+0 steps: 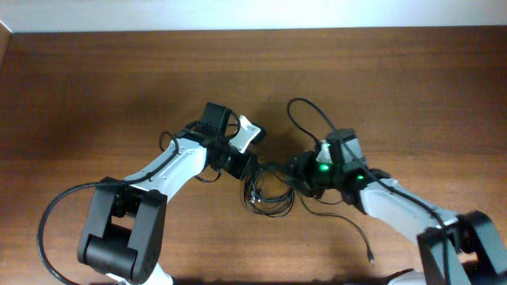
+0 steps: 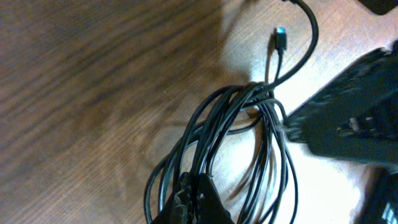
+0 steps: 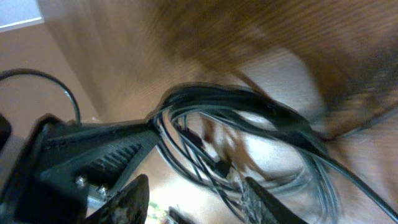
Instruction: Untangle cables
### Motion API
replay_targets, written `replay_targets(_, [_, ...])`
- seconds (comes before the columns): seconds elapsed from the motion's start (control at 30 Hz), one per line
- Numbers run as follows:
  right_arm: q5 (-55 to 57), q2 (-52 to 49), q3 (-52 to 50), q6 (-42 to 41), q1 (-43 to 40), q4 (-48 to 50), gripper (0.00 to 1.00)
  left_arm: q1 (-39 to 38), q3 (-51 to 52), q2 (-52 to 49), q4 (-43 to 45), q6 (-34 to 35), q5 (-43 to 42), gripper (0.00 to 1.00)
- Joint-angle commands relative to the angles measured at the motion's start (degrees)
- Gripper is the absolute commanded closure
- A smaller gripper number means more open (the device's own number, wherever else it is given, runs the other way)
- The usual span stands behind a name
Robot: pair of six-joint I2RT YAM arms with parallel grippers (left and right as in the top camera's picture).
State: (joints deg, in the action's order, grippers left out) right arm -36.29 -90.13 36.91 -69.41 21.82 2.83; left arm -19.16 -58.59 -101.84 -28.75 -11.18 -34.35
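Observation:
The cables (image 1: 266,195) are a tangled bundle of thin black loops on the table (image 1: 304,109) between my two arms. The right arm's own cable arcs up behind its gripper, and one strand trails to a plug (image 1: 371,255) at the front right. My left gripper (image 1: 245,169) is shut on strands at the bundle's left side. In the left wrist view its fingertips (image 2: 196,198) pinch the loops (image 2: 249,124), and a small plug (image 2: 281,34) lies beyond. My right gripper (image 1: 296,179) is open at the bundle's right side. In the blurred right wrist view its fingers (image 3: 196,202) spread around the strands (image 3: 211,124).
The brown wooden table (image 1: 119,79) runs to a pale wall at the back. The right gripper's black body (image 2: 354,118) fills the right of the left wrist view. The left gripper (image 3: 87,152) sits close at the left of the right wrist view.

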Motion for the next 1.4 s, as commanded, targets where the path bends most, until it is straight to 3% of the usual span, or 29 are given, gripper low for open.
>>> replay_targets(0.0, [11.39,-3.02,0.26,-9.46,4.55,5.25,0.53,0.09,0.04,-0.37,0.22,-1.16,-3.85,1.0])
replay_targets(0.1, [21.27,-3.21,0.26,-10.84,8.68,6.01,0.63,0.09,0.04,-0.37,0.92,-1.14,-3.82,1.0])
replay_targets(0.23, [29.31,-3.21,0.26,-10.82,12.46,6.86,0.64,0.09,0.04,-0.37,0.94,-1.14,-3.85,1.0])
replay_targets(0.7, [32.59,-4.5,0.26,-9.94,15.76,7.85,0.64,0.09,0.04,-0.37,1.95,-0.87,-3.61,1.0])
replay_targets(0.87, [34.05,-11.93,0.26,-9.92,16.52,17.94,0.65,0.09,0.04,-0.37,1.95,-0.9,-3.61,1.0])
replay_targets(0.93, [34.21,-13.22,0.28,-9.29,16.52,18.91,0.73,0.09,0.04,-0.37,1.95,-0.9,-3.58,1.0])
replay_targets(0.97, [34.21,-13.27,0.26,-3.89,16.52,18.82,0.9,0.09,0.04,-0.37,1.9,-0.9,-3.34,1.0])
replay_targets(1.0, [33.97,-13.27,0.26,-0.5,16.52,18.64,0.96,0.09,0.04,-0.37,1.77,-0.9,-2.05,1.0])
replay_targets(1.07, [29.14,-12.87,0.28,3.23,16.31,18.43,0.96,0.09,0.04,-0.37,1.7,3.5,7.67,1.0])
replay_targets(1.13, [26.53,-10.16,0.28,4.04,16.31,18.47,0.96,0.09,0.04,-0.37,1.09,7.52,14.43,1.0])
replay_targets(1.37, [25.83,14.99,0.28,15.17,16.28,12.52,0.96,0.07,0.04,-0.37,0.39,7.54,14.23,1.0])
